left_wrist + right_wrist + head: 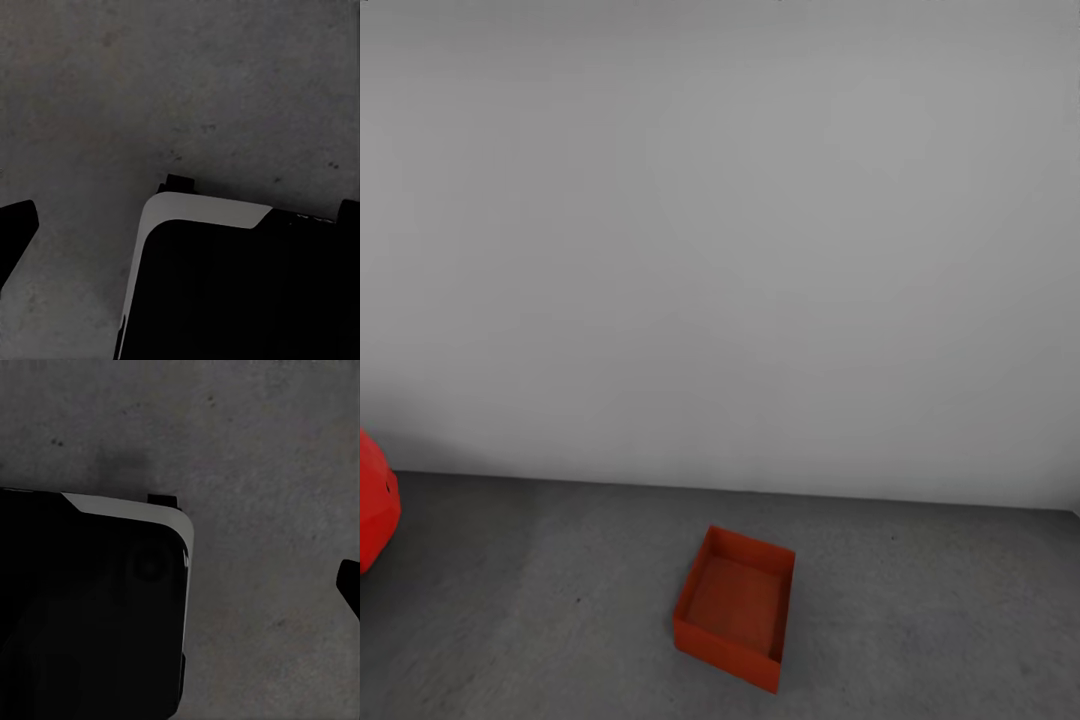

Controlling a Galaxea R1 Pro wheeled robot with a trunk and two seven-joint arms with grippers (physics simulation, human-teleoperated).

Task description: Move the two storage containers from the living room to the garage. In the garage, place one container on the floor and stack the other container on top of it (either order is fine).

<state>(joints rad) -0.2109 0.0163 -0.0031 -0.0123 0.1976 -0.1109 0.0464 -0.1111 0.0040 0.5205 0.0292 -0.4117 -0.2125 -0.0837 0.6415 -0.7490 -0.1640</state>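
Orange-red container (736, 606) on floor (920, 620), car (375, 515) cropped.

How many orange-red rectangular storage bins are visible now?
1. A single orange-red rectangular open bin sits on the grey concrete floor, a little in front of the pale grey wall. It is empty. A second bin may be outside the camera views.

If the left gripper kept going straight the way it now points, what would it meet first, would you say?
Most likely the bare concrete floor; nothing else lies ahead in the left wrist view, though the depth is unclear.
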